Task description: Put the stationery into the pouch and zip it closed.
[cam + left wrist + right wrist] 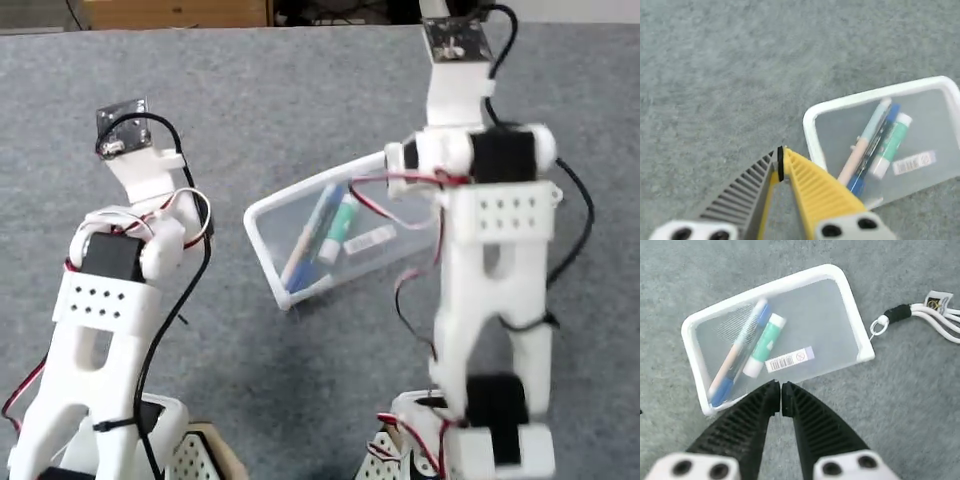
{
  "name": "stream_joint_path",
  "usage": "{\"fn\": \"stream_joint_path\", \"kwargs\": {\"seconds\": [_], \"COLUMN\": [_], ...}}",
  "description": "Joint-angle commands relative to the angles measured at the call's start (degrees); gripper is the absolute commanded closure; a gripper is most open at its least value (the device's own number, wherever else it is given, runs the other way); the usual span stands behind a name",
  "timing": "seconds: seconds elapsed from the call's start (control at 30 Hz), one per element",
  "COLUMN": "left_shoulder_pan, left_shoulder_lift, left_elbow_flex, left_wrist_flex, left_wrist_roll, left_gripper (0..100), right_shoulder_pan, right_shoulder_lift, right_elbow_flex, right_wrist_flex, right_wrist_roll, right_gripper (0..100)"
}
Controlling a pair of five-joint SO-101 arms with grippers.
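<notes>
Lying flat on grey tabletop [900,415], the mesh pouch [825,320] holds pens [737,357] & a glue stick [762,345] inside. Its zip pull [879,329] sticks out at one pouch corner. L claw [780,162] and R claw [780,390] are clenched, empty, both just beside pouch.

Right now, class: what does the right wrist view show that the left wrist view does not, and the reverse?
Right wrist only: the black right hand, shut, and the zipper pull with its white strap. Left wrist only: the yellow-and-grey left hand, shut. Both: the mesh pouch holding pens and a glue stick.
</notes>
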Motion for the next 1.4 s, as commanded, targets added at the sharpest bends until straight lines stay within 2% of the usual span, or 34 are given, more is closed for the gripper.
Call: {"fn": "stream_joint_path", "kwargs": {"seconds": [0.0,0.17,0.37,0.63,0.83,1.03,1.37], "left_shoulder_pan": [-0.5,-2.5,-5.4,-5.7,-6.7,-13.1,-17.5], "left_shoulder_lift": [-4.1,-13.3,-21.9,-28.8,-36.2,-46.1,-59.8], "left_elbow_flex": [-2.8,0.4,11.6,24.7,39.5,48.1,60.4], "left_wrist_flex": [5.5,7.1,6.7,1.2,-5.9,-8.9,-8.9], "left_wrist_roll": [-0.2,-0.6,-2.7,-3.6,-13.2,-14.7,-14.9], "left_gripper": [97,97,97,97,97,97,97], "right_shoulder_pan": [-0.2,3.7,11.7,15.3,19.9,21.6,21.6], "right_shoulder_lift": [-8.4,-18.3,-29.9,-43.6,-51.5,-56.4,-58.3], "right_elbow_flex": [5.2,20.5,41.5,62.2,77.8,89.1,100.4], "right_wrist_flex": [0.0,-6.3,-17.6,-28.7,-41.7,-49.6,-60.2], "right_wrist_roll": [-0.2,-0.2,0.0,7.4,12.9,15.6,15.6], "right_gripper": [98.6,98.6,98.6,98.5,98.5,98.5,98.5]}}
